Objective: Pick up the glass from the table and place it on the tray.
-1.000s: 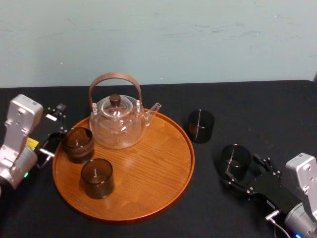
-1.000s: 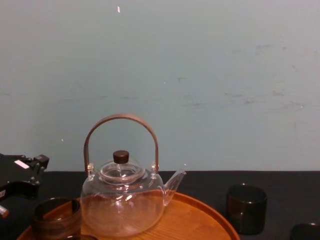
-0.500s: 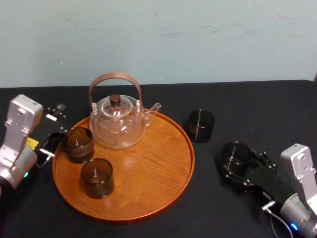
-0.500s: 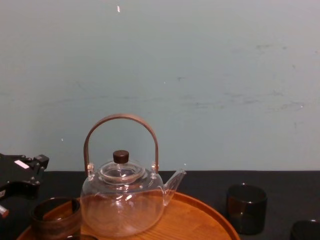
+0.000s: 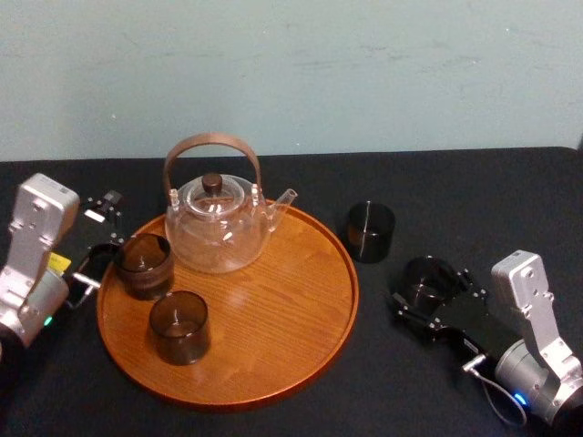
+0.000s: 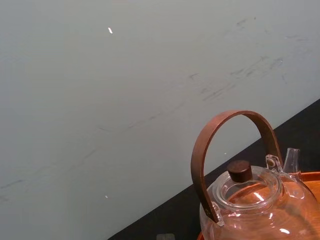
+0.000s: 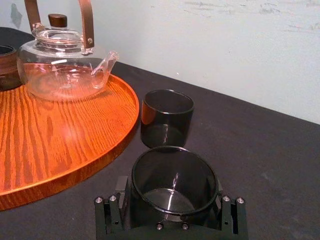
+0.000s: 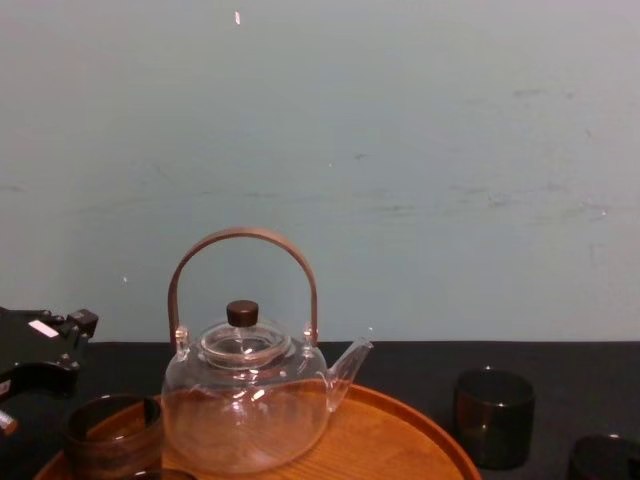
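Right gripper [image 5: 426, 291] is open around a dark glass [image 7: 173, 175], fingertips hidden. A second glass [image 7: 166, 117] stands ahead, beside the tray [image 7: 60, 150]; left gripper [image 5: 102, 229], shut, at the tray's left rim.

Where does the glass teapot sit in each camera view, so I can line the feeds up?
Head view: the teapot stands at the tray's back, left of picture centre.
Left wrist view: the teapot is close, its brown handle arching against the wall.
Right wrist view: teapot far off, beyond the glass between the right gripper's fingers.
Chest view: the teapot is low, left of centre.
Shared landmark: the tray's orange rim.
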You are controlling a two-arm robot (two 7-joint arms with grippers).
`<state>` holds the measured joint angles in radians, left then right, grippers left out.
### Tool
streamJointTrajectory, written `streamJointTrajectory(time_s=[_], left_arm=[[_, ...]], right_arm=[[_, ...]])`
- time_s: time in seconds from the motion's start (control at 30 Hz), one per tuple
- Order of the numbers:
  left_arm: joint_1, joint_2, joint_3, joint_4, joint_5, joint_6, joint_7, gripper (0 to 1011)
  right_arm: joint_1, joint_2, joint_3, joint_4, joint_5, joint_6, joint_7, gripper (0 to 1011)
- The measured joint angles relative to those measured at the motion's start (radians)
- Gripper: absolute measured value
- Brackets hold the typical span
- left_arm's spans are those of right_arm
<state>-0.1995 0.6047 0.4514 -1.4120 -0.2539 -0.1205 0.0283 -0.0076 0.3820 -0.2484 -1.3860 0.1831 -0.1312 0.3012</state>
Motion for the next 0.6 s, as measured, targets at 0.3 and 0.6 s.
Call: streamJointTrajectory(time_s=[0.3,0.6], left_arm=[[0.000,0.000,0.000,0.000,0.000,0.000,0.000,0],[0.000,0.000,0.000,0.000,0.000,0.000,0.000,0]], right_arm=[[-0.004,0.004,0.000,-0.004,0.002,0.000,0.000,993],[-0.006,0.006,0.000,-0.007,0.005,0.000,-0.001,918]])
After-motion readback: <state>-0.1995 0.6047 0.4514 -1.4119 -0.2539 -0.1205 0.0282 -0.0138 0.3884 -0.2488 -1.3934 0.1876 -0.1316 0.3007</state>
